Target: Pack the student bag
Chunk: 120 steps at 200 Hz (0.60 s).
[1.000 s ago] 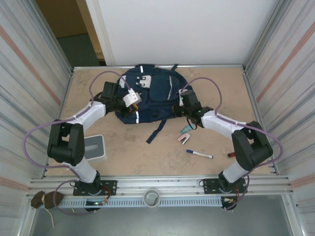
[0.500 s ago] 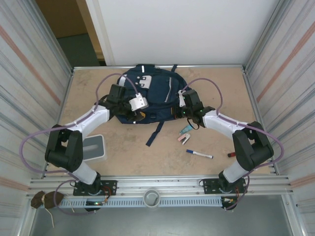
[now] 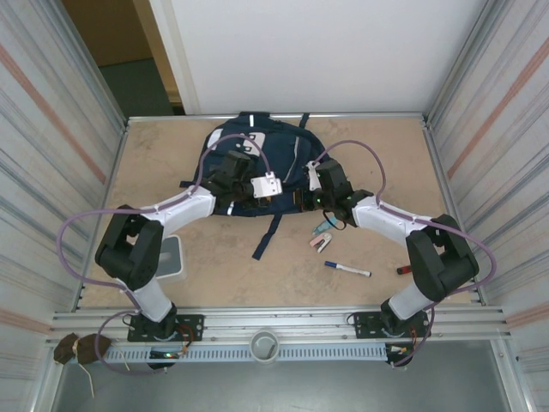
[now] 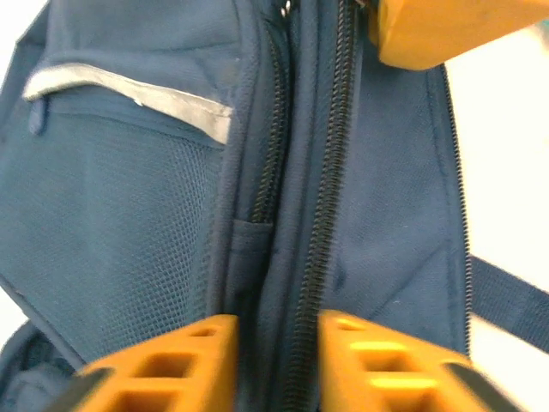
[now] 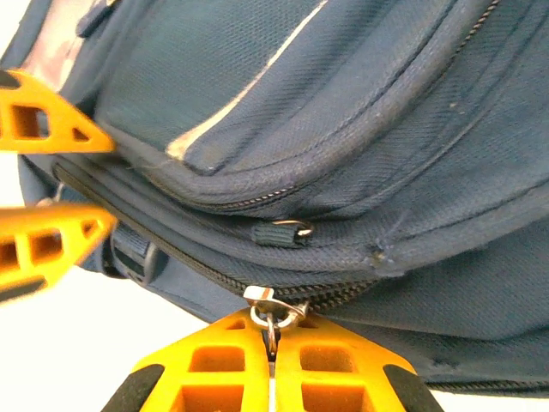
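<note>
Item: student bag (image 3: 283, 159), zipper-opening step, both arms engaged.
Near: white bin (image 3: 167, 257) and marker pen (image 3: 347, 269), loose on the table (image 3: 223, 257). Mid: right gripper (image 5: 273, 330) clenched on the metal zipper pull (image 5: 273, 302); left gripper (image 4: 276, 343) with jaws parted, astride the zipper track (image 4: 322, 215). Far: the bag lies flat at the table's far centre. Handling note, as judged: draw the pull along the teeth, not away from them, and close the left jaws on the fabric to anchor the bag against sliding.
</note>
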Each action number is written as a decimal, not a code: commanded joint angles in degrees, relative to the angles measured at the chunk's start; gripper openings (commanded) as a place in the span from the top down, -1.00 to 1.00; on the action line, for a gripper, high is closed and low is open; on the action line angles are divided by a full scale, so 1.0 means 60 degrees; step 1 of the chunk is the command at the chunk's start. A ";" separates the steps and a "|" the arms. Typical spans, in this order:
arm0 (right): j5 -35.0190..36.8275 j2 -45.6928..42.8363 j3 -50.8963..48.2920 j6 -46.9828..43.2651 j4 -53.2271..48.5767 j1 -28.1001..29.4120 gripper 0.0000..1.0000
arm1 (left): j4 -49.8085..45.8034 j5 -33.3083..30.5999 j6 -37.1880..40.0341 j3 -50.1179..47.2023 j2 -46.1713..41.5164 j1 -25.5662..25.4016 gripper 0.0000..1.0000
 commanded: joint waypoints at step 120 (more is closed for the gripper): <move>0.1776 0.0161 0.0399 -0.0795 -0.0664 -0.0205 1.00 | 0.1547 0.1065 0.0043 -0.2263 -0.1836 0.3455 1.00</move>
